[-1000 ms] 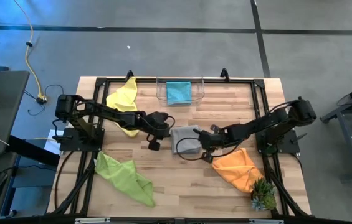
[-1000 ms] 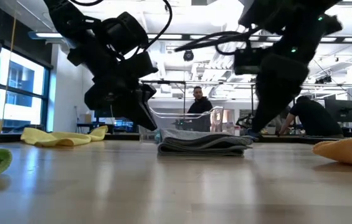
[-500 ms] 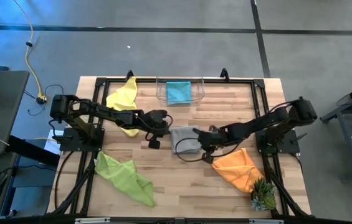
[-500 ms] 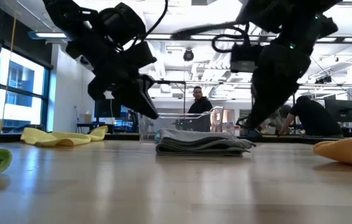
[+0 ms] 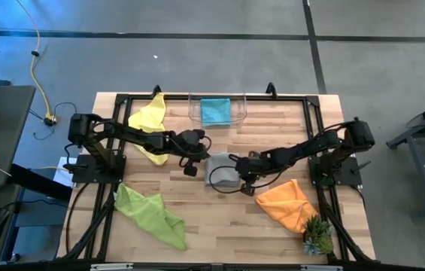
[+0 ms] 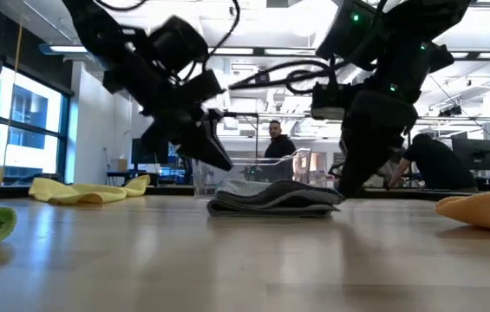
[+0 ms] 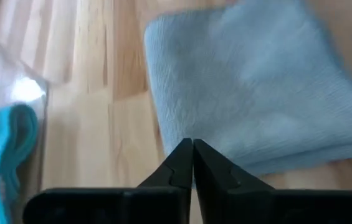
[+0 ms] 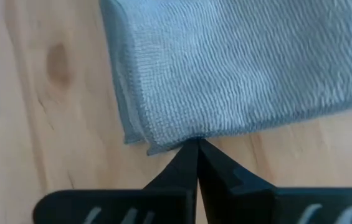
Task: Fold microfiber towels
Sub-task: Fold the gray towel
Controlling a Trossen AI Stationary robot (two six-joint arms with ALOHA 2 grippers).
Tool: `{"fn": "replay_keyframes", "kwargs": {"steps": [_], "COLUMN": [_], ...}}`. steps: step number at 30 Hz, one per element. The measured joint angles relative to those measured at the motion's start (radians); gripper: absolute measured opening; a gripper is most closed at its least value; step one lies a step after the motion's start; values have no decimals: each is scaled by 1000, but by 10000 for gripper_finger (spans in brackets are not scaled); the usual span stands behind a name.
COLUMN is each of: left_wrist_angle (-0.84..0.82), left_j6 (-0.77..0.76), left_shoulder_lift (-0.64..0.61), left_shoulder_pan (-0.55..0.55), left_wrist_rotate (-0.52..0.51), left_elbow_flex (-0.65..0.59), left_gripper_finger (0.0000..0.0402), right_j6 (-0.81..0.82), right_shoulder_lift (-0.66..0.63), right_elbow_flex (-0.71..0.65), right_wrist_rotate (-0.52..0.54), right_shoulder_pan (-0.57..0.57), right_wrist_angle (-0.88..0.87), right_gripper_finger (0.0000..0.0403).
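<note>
The grey towel [image 5: 220,170] lies folded in several layers at the table's middle; it also shows in the low view [image 6: 271,198]. My left gripper [image 5: 195,159] is shut, its tips over the towel's left edge [image 7: 182,134]. My right gripper [image 5: 238,172] is shut at the towel's right edge. The yellow towel [image 5: 150,120], lime green towel [image 5: 152,214] and orange towel [image 5: 287,202] lie crumpled on the table. The teal towel [image 5: 215,111] lies in the clear bin. My left gripper's shut fingertips [image 7: 192,149] stand over the grey towel's left edge; I cannot tell whether they touch it. My right gripper's shut fingertips [image 8: 197,149] meet the towel's layered right edge [image 8: 182,138], coming slanted down from the table's right. The towel lies flat on the table.
The clear bin [image 5: 237,113] stands at the far edge, middle. A small green spiky plant [image 5: 318,239] stands at the near right corner. Black frame rails run along the table's edges. People show in the room behind [image 6: 276,143].
My left gripper has moved only a little near the grey towel's left edge. My right gripper has gone toward the table's left against the towel's right edge, and the towel has slid a little toward the left.
</note>
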Motion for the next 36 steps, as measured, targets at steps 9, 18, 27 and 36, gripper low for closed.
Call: {"fn": "replay_keyframes", "kwargs": {"steps": [9,18,27,36], "left_wrist_angle": [66,94,60,63], "left_j6": [13,3,-97,-109], "left_shoulder_lift": [50,113,-15,68], "left_shoulder_pan": [28,45,87,47], "left_wrist_rotate": [-30,-37,55,71], "left_elbow_flex": [0,-1,2,2], "left_gripper_finger": [1,0,0,0], "right_j6": [-18,-25,-24,-24], "right_shoulder_lift": [0,0,0,0], "right_elbow_flex": [0,0,0,0], "right_wrist_rotate": [-40,-61,-61,-61], "right_shoulder_pan": [1,16,16,16], "right_wrist_angle": [30,44,44,44], "right_gripper_finger": [0,0,0,0]}}
